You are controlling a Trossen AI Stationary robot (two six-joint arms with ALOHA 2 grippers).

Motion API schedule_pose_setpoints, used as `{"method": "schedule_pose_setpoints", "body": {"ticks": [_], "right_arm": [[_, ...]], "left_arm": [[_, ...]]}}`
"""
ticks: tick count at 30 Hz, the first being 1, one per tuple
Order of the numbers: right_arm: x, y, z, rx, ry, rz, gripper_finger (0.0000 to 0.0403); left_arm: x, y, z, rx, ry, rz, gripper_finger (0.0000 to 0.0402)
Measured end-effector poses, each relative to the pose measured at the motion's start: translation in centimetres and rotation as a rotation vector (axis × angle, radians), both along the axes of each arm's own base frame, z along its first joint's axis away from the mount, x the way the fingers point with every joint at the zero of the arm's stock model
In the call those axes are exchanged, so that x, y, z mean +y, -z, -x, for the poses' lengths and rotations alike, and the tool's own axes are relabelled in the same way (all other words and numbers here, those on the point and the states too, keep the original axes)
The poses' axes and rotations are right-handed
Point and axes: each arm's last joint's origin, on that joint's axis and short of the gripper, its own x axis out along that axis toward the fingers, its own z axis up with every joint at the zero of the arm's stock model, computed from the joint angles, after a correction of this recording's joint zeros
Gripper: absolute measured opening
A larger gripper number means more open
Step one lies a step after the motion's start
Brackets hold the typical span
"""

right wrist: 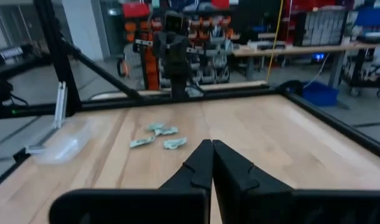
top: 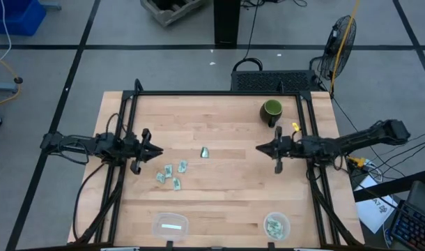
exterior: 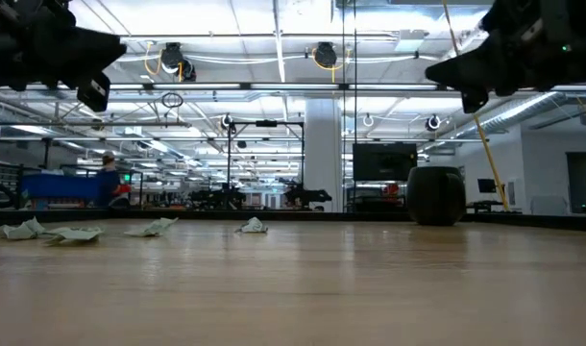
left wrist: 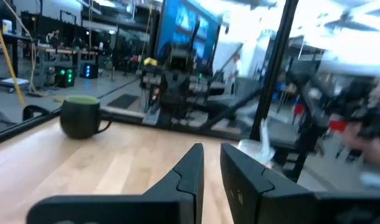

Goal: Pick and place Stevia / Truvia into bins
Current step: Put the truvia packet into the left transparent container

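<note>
Several pale green and white sachets (top: 172,174) lie flat on the wooden table left of centre, and one sachet (top: 205,152) lies apart nearer the middle; they also show in the low view (exterior: 72,232) and the right wrist view (right wrist: 159,135). The rounded-rectangular clear bin (top: 171,224) at the near edge holds no sachet. The round clear bin (top: 276,225) holds a few sachets. My left gripper (top: 157,149) (left wrist: 212,163) hovers left of the sachets, fingers a narrow gap apart. My right gripper (top: 260,148) (right wrist: 212,149) hovers right of centre, shut and empty.
A dark green mug (top: 272,110) (left wrist: 81,115) stands near the table's far right corner. A black frame (top: 212,93) runs along the table's far edge and sides. Bare wood lies between the two bins.
</note>
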Motion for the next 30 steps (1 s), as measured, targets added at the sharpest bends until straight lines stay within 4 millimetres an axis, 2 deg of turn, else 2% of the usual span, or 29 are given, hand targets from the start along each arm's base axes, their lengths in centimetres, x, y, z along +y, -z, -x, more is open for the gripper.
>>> {"method": "schedule_pose_setpoints", "body": {"ticks": [8,15,22,30], "right_arm": [[-0.3,0.3,2.2,-0.111,0.001,0.002,0.0],[-0.5,-0.4,3.3,-0.205,0.008,0.03,0.0],[-0.6,0.2,4.0,-0.141,0.007,0.049,0.0],[-0.7,0.4,4.5,-0.122,0.013,0.045,0.0]], "left_arm": [[0.1,-0.8,0.1,-0.075,-0.023,0.053,0.0058],[0.4,-0.2,-0.4,-0.008,-0.156,0.132,0.0058],[0.4,0.9,-1.4,0.111,-0.189,0.223,0.0058],[0.3,1.3,-2.7,0.132,-0.215,0.299,0.0058]]}}
